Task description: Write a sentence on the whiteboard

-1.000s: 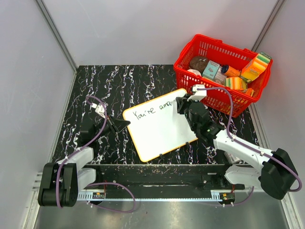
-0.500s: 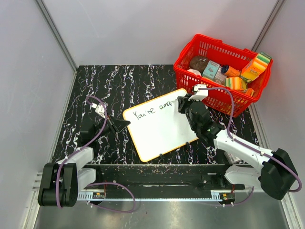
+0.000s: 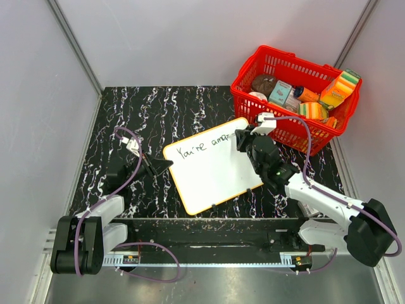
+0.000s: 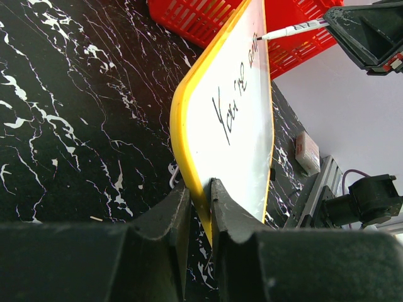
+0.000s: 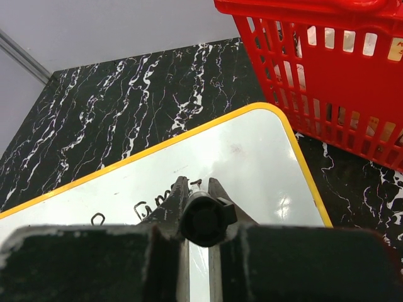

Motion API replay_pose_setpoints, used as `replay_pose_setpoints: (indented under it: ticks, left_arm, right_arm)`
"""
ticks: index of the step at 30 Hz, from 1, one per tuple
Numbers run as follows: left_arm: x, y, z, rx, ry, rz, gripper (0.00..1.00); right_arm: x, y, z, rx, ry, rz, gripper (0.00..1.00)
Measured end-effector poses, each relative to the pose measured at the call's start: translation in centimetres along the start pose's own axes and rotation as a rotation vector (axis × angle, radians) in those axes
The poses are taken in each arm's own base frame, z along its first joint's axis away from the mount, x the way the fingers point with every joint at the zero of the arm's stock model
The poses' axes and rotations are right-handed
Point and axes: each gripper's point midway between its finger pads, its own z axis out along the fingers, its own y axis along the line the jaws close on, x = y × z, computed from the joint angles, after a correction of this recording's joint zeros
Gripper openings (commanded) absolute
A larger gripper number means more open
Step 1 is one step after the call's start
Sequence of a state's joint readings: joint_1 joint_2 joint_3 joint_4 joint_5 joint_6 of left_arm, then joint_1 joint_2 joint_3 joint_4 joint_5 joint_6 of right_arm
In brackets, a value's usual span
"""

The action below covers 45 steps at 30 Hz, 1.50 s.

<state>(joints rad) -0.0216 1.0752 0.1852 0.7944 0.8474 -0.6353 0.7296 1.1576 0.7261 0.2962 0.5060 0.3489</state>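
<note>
I see the left gripper (image 3: 155,166) at the left of the table, clenched on the left corner of the whiteboard (image 3: 212,171); in the left wrist view a finger (image 4: 165,217) sits on each side of the orange-yellow rim. The whiteboard lies mid-table, skewed, reaching from that gripper towards the right and far side, with its far right corner just beside the red basket (image 3: 288,130). A line of black handwriting beginning "You're" runs along its far edge. The right gripper (image 3: 243,140) hangs over that far right corner, clamped on a marker (image 4: 293,28) whose tip meets the board at the end of the writing. By my count there are two arms, one whiteboard, one marker and one basket; the basket holds several packaged items, too jumbled for me to count. The table (image 3: 158,107) is black with white marble veining. Pale grey wall panels (image 3: 190,38) close in the left, far and right sides, and a metal rail (image 3: 209,259) runs along the near edge, where both arms are bolted.
</note>
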Motion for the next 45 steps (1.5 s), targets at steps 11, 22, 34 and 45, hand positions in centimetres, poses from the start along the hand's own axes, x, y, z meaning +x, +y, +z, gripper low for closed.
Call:
replay_pose_setpoints:
  ticks: [11,22,34,45]
  left_arm:
    - [0.0,0.0,0.0,0.0,0.0,0.0,0.0]
    - [0.0,0.0,0.0,0.0,0.0,0.0,0.0]
    - [0.0,0.0,0.0,0.0,0.001,0.0,0.0]
    - [0.0,0.0,0.0,0.001,0.001,0.0,0.0]
  right_arm:
    - [0.5,0.0,-0.5,-0.02,0.018,0.011,0.0]
    - [0.6,-0.5,-0.6,0.003,0.02,0.006,0.0]
    - [0.1,-1.1,-0.7,0.035,0.003,0.005,0.0]
    - [-1.1,-1.2,-1.0,0.033,-0.03,0.004,0.0]
